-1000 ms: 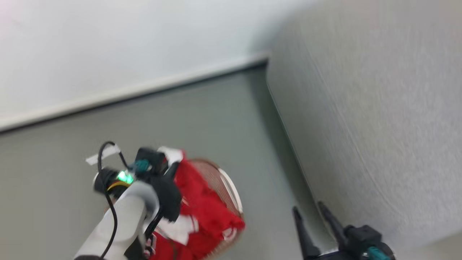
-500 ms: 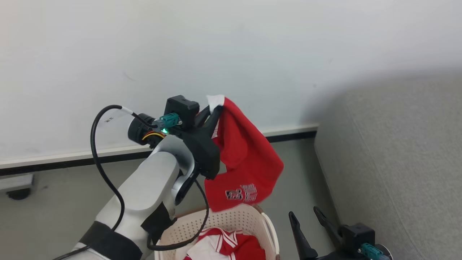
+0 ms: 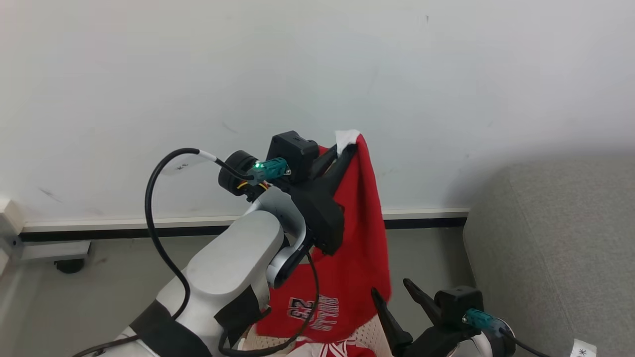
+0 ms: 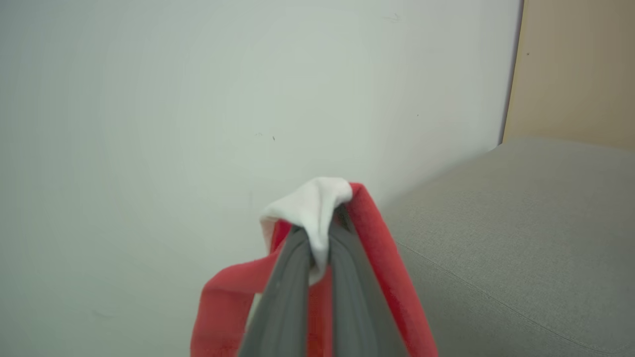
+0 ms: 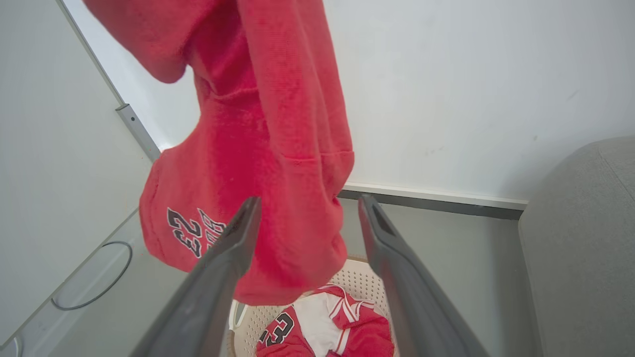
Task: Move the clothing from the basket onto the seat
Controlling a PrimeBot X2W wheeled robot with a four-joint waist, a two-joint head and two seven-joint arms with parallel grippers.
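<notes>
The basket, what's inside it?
A crumpled red and white jersey lies in the basket. The red garment hanging from the left fingers covers part of it, so anything there is hidden.

I see the jersey [image 3: 362, 238] hanging from my left fingers [image 4: 285, 287], pinched between them at its top edge, in front of the wall [image 3: 149, 99] and above the basket [image 5: 364, 275] on the floor [image 3: 99, 277]. A second jersey [image 5: 322, 327] lies in the basket. My right fingers [image 5: 397, 267] stand near the hanging jersey's lower right edge. The sofa cushion [image 3: 555, 248] lies further right, up against the wall.
</notes>
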